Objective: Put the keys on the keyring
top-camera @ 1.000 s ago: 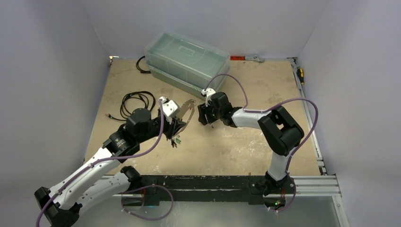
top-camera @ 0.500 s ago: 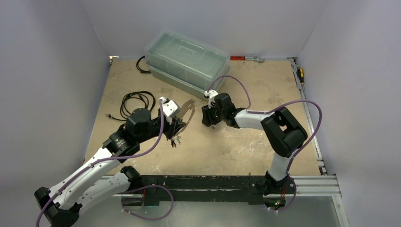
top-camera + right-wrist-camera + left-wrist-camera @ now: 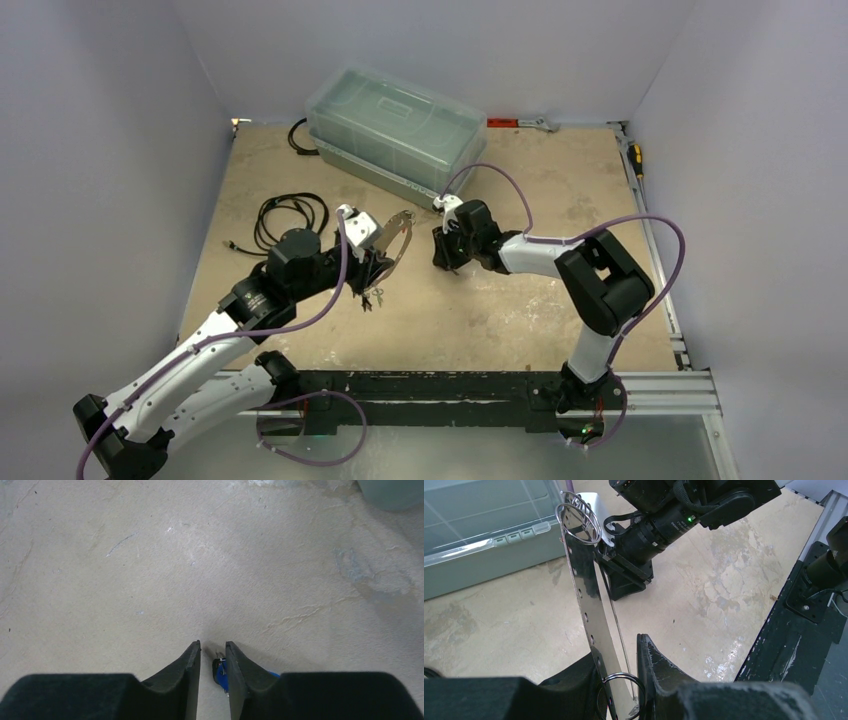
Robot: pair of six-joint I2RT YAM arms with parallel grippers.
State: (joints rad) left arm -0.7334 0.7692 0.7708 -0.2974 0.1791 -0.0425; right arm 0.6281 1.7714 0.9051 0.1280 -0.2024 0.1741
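Clamping the keyring (image 3: pixel 404 232) at its lower edge, the left claw (image 3: pixel 378 262) holds the flat grey disc up off the counter (image 3: pixel 500 310), edge tilted toward the right arm. In the left wrist view the keyring (image 3: pixel 586 600) runs up from between the clenched fingers (image 3: pixel 659 670) as a narrow strip with small holes along the rim. A wire split ring (image 3: pixel 574 505) sits at its top end and another is down by the claw (image 3: pixel 618 650). A small cluster of keys (image 3: pixel 372 295) shows just below the left claw in the top view. It is too small to tell whether it hangs from the ring or lies on the counter. The right claw (image 3: pixel 441 258) is just beside the keyring on its right side, apart from it and pointed down at the counter. In the right wrist view the right claw (image 3: pixel 212 647) has its fingers drawn close with a slim gap. A blue key (image 3: pixel 220 672) sits low in that gap against the right-hand finger, and more blue shows past that finger. Cannot tell whether the key is pinched or only lies under the tips. A clear lidded plastic bin (image 3: pixel 395 120) stands at the back of the counter behind both claws. A coiled black cable (image 3: pixel 290 213) lies left of the left arm, well apart from the keyring.
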